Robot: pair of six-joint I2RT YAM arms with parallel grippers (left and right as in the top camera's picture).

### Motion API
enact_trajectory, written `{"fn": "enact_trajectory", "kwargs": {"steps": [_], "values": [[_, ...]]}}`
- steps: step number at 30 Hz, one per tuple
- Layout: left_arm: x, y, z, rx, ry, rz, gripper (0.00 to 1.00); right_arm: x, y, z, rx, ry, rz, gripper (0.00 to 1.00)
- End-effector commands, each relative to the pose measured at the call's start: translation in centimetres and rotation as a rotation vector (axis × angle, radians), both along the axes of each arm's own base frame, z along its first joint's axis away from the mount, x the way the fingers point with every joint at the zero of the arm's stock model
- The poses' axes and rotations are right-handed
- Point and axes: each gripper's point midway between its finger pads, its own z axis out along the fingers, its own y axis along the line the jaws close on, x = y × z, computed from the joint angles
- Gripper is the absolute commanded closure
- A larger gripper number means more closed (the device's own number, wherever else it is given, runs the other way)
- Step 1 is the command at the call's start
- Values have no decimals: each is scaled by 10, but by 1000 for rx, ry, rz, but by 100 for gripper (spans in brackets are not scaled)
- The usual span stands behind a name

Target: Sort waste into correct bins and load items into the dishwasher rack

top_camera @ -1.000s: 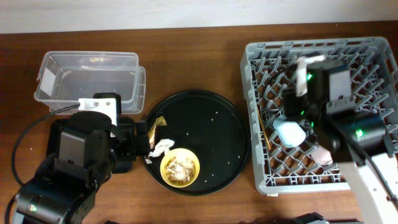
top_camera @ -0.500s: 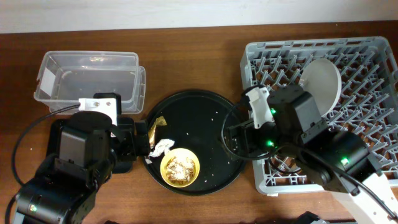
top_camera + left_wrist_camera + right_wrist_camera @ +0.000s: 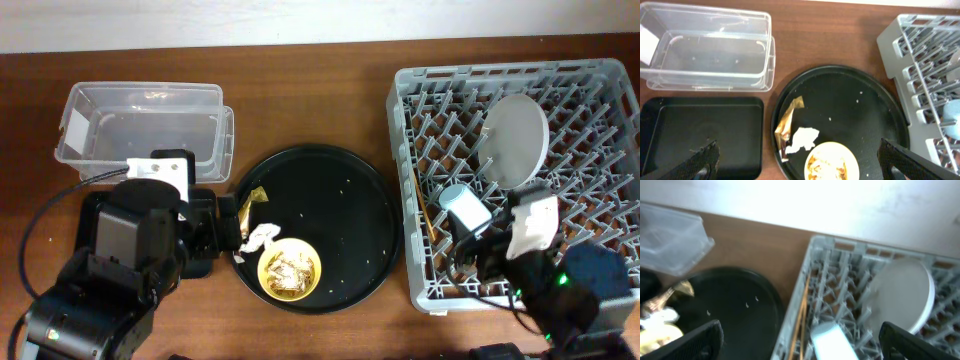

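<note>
The yellow bowl (image 3: 290, 270) with beige food scraps (image 3: 827, 167) sits on the round black tray (image 3: 340, 190). The white tissue (image 3: 260, 237) and the gold-brown wrapper (image 3: 250, 208) lie beside the bowl. My left gripper (image 3: 802, 165) is open and empty above them. The clear tub (image 3: 140, 125) and the shallow black tray (image 3: 700, 130) are at the left. In the grey rack (image 3: 600, 90) the plate (image 3: 515, 140) stands upright, with the blue cup (image 3: 465, 208) and the chopsticks (image 3: 425, 215) nearby. My right gripper (image 3: 805, 342) is open and empty over the rack's front left. The pink cup is hidden.
My left arm (image 3: 130, 260) covers most of the shallow black tray in the overhead view. My right arm (image 3: 550, 290) hangs over the rack's front edge. White crumbs dot the round tray. Bare brown table (image 3: 300, 90) lies behind the round tray.
My right arm has pulled back from the middle of the rack to its front edge. The plate now stands uncovered in the rack. The left arm has not moved.
</note>
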Motion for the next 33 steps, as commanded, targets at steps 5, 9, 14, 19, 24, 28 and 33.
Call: {"fn": "enact_trajectory", "kwargs": {"steps": [5,9,14,19,24,28,33], "values": [[0,2,5,-7,-13,17,1,-2,5,-96,27,-211,37,2],[0,2,4,-7,-13,17,1,16,6,-120,33,-314,36,2],[0,2,4,-7,-13,17,1,20,6,-124,35,-356,36,2],[0,2,4,-7,-13,17,1,20,7,-126,35,-347,37,2],[-1,2,4,-6,-11,17,1,20,7,-126,35,-347,37,2],[-4,-16,4,-141,22,-2,1,20,6,-126,35,-347,36,2],[31,-51,-54,-95,219,-86,1,20,6,-126,35,-347,36,2]]}}
